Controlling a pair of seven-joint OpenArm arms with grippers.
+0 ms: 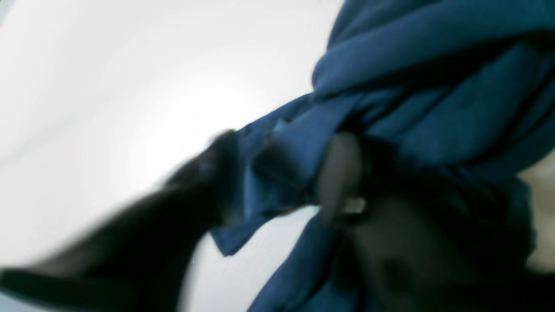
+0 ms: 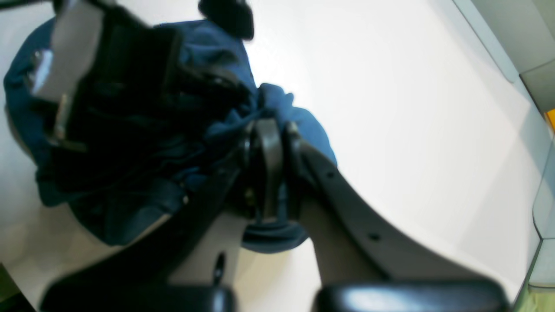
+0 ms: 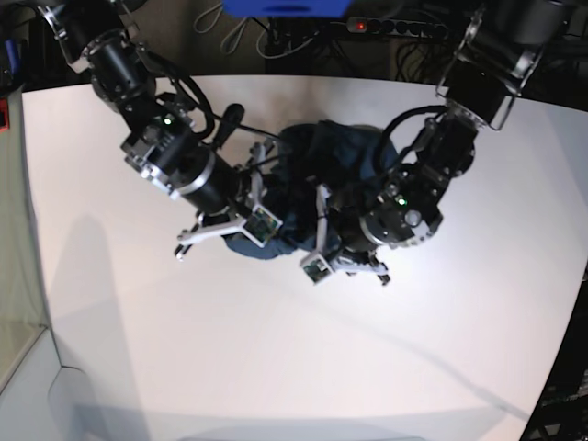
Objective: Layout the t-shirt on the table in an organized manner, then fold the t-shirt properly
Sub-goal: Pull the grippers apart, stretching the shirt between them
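- The dark blue t-shirt point(image 3: 317, 170) lies bunched in a crumpled heap near the far middle of the white surface point(image 3: 276, 367), with both arms bent in over it
- Right gripper point(image 2: 273, 130): jaws pressed together on a fold of the shirt's cloth, which bulges out on either side of them in the right wrist view
- Left gripper point(image 1: 286, 173): in the blurred left wrist view a strip of blue cloth runs between its two dark fingers point(image 1: 342, 169); the jaws stand about half open around that fold, still closing, and I cannot tell whether they truly pinch it
- In the base view the two wrists sit close together, one on each side of the heap, hiding most of its near edge; only a small lip of cloth shows below the right wrist
- No container shows on the surface
- Beyond the far edge: a tangle of cables point(image 3: 276, 37), a dark power strip point(image 3: 395, 28) with a red light, and a blue object point(image 3: 285, 7) cut off by the top of the view
- No label or writing can be read on the shirt
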